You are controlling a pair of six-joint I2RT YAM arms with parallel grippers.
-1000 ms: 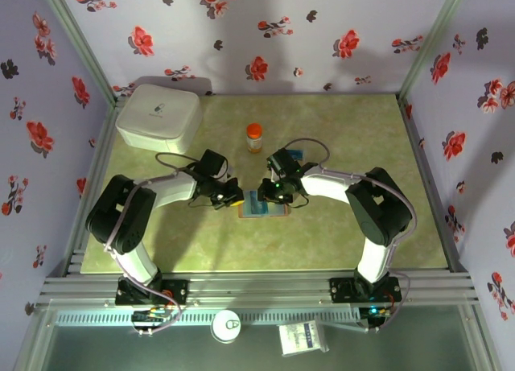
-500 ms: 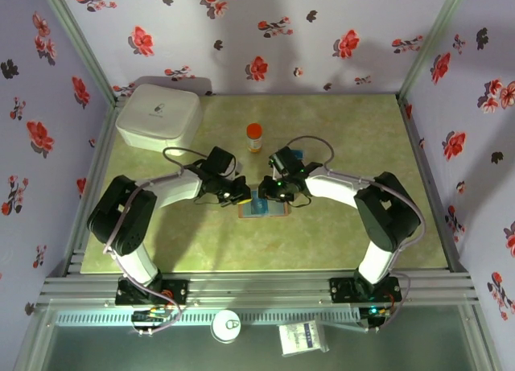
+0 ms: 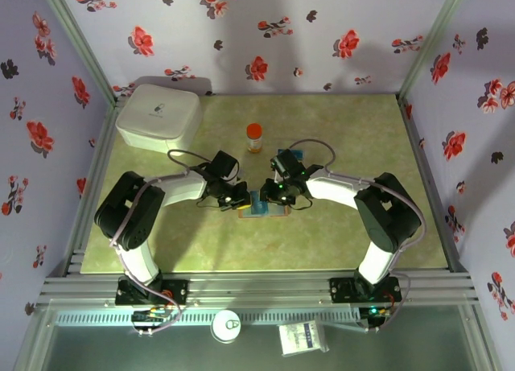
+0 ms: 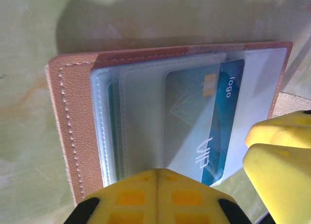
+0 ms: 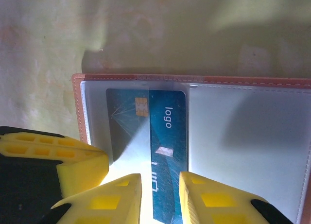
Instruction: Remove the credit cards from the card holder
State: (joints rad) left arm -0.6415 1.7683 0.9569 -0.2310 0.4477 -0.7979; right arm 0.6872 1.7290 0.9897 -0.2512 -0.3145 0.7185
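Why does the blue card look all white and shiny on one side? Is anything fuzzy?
Right wrist view: light glares off the clear sleeve over the blue card, washing out its left half; a dark shadow lies on the table beyond the card holder. Left wrist view: same sheen, and the left pincer near the lens is blurry.

The card holder (image 4: 73, 136) is reddish-brown, its credit card (image 5: 167, 136) blue; table (image 3: 362, 146) mottled green, walls (image 3: 322, 65) lilac with red flowers.

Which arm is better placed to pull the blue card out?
Likely right. The right gripper is open with the end of the blue card between its fingers. The left gripper is shut at the card holder, suited to steadying it.
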